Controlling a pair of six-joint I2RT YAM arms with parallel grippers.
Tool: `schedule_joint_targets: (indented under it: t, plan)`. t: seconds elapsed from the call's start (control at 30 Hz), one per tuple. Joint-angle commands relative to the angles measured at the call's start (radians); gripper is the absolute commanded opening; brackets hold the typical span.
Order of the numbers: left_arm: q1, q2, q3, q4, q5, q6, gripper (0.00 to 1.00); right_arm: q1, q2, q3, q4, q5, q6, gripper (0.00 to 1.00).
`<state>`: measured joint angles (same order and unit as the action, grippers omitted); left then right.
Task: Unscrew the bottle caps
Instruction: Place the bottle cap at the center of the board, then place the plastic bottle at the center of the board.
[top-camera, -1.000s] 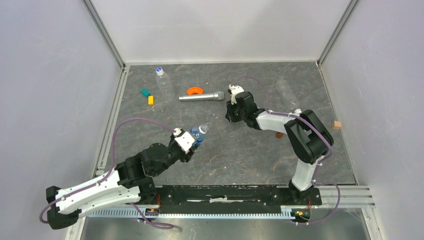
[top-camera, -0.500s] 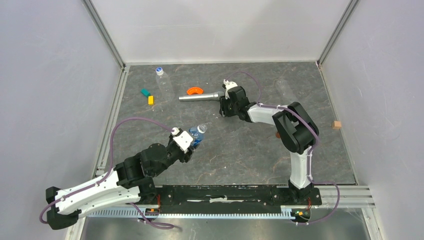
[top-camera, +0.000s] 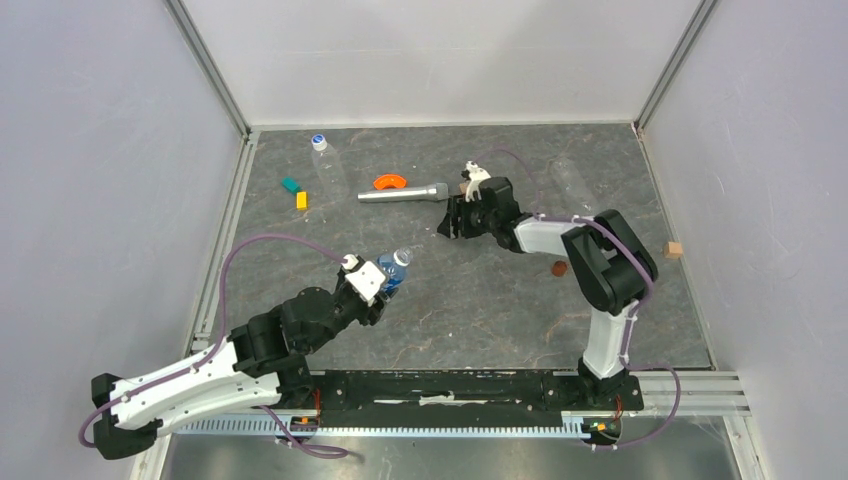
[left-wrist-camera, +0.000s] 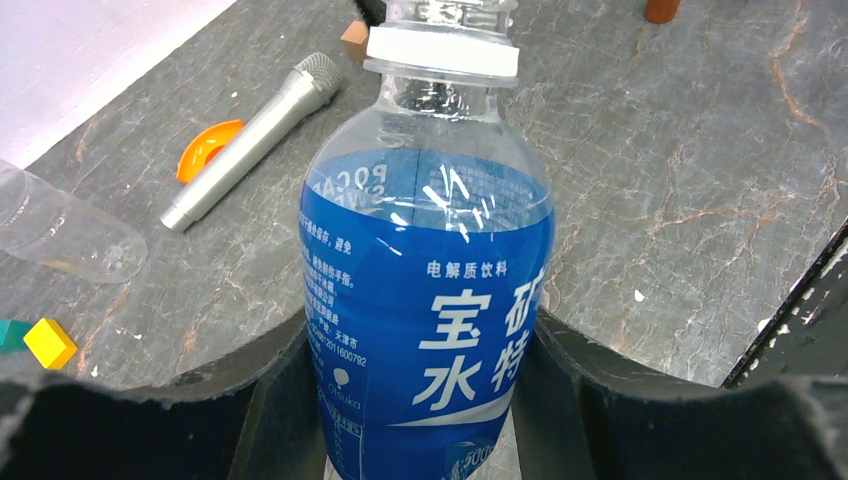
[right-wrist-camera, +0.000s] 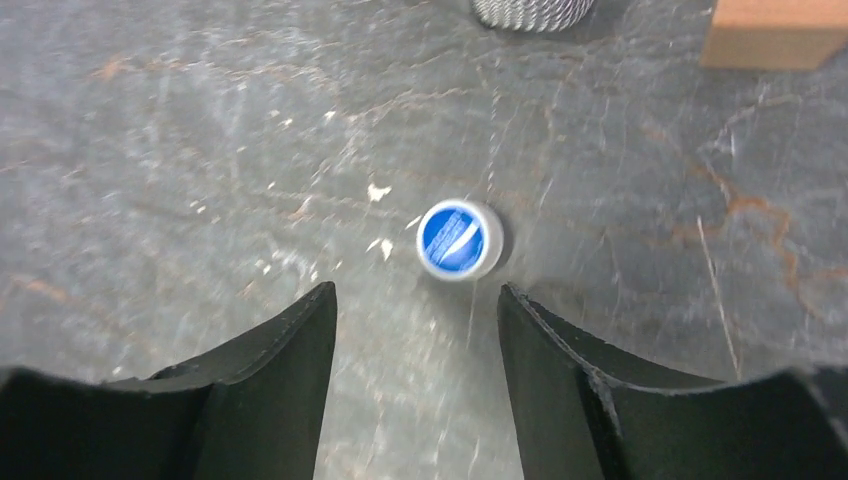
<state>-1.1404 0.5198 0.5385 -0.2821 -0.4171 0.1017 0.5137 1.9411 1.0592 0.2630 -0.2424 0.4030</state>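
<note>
My left gripper (left-wrist-camera: 418, 332) is shut on the blue-labelled bottle (left-wrist-camera: 430, 290), holding it tilted above the table. The bottle's neck (left-wrist-camera: 441, 50) has a white ring and bare threads, with no cap on it. In the top view this gripper (top-camera: 383, 284) and bottle (top-camera: 395, 268) are left of centre. My right gripper (right-wrist-camera: 415, 295) is open just above the table, near the microphone (top-camera: 405, 192). A blue-topped bottle cap (right-wrist-camera: 459, 239) lies loose on the table just beyond its fingertips. A clear bottle (top-camera: 326, 168) with its cap (top-camera: 318, 141) on lies at the back left. Another clear bottle (top-camera: 570, 185) lies at the back right.
An orange curved piece (top-camera: 389, 182) lies beside the silver microphone. One wooden cube (right-wrist-camera: 775, 30) sits by the microphone's head, another (top-camera: 675, 249) near the right wall. Green (top-camera: 291, 185) and yellow (top-camera: 301, 200) blocks lie at the left. A small brown object (top-camera: 560, 267) rests beside the right arm.
My right gripper has opened and let the bottle cap go, and its wrist has shifted slightly near the microphone. The left arm and its bottle have not moved.
</note>
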Motion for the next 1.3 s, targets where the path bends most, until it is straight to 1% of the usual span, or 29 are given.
schedule_joint_targets:
  t: [0.0, 0.23, 0.37, 0.47, 0.53, 0.6, 0.67, 0.77, 0.83, 0.93, 1.07, 1.17, 1.27]
  plan:
    - [0.002, 0.013, -0.004, 0.047, -0.004, -0.037, 0.09, -0.019, -0.185, -0.114, 0.160, -0.140, 0.041, 0.65]
    - [0.001, 0.054, -0.003, 0.071, 0.017, -0.028, 0.09, -0.032, -0.484, -0.338, 0.307, -0.245, 0.124, 0.70]
    - [0.001, 0.086, -0.007, 0.098, 0.027, -0.028, 0.09, -0.032, -0.665, -0.488, 0.461, -0.301, 0.217, 0.76]
    - [0.003, 0.112, -0.009, 0.121, 0.038, -0.030, 0.09, -0.029, -0.780, -0.608, 0.678, -0.387, 0.331, 0.78]
    - [0.002, 0.132, -0.011, 0.142, 0.049, -0.031, 0.09, -0.017, -0.833, -0.683, 0.840, -0.433, 0.414, 0.81]
    - [0.001, 0.160, -0.008, 0.160, 0.064, -0.031, 0.09, 0.000, -0.865, -0.713, 0.902, -0.451, 0.455, 0.85]
    - [0.002, 0.188, -0.003, 0.175, 0.077, -0.033, 0.09, 0.025, -0.887, -0.718, 0.860, -0.448, 0.444, 0.86]
    - [0.001, 0.224, 0.000, 0.220, 0.113, -0.035, 0.08, 0.087, -0.894, -0.717, 0.776, -0.402, 0.396, 0.86]
    - [0.001, 0.251, 0.005, 0.243, 0.139, -0.041, 0.08, 0.119, -0.883, -0.731, 0.798, -0.371, 0.405, 0.86]
    - [0.003, 0.286, 0.022, 0.240, 0.176, -0.033, 0.08, 0.151, -0.846, -0.757, 0.878, -0.326, 0.455, 0.86]
    - [0.001, 0.304, 0.033, 0.227, 0.263, -0.004, 0.08, 0.172, -0.789, -0.761, 0.967, -0.334, 0.503, 0.85]
    - [0.002, 0.316, 0.037, 0.228, 0.283, -0.015, 0.08, 0.180, -0.760, -0.748, 0.953, -0.332, 0.500, 0.82]
    - [0.002, 0.318, 0.034, 0.236, 0.284, -0.022, 0.08, 0.187, -0.740, -0.748, 0.950, -0.323, 0.501, 0.76]
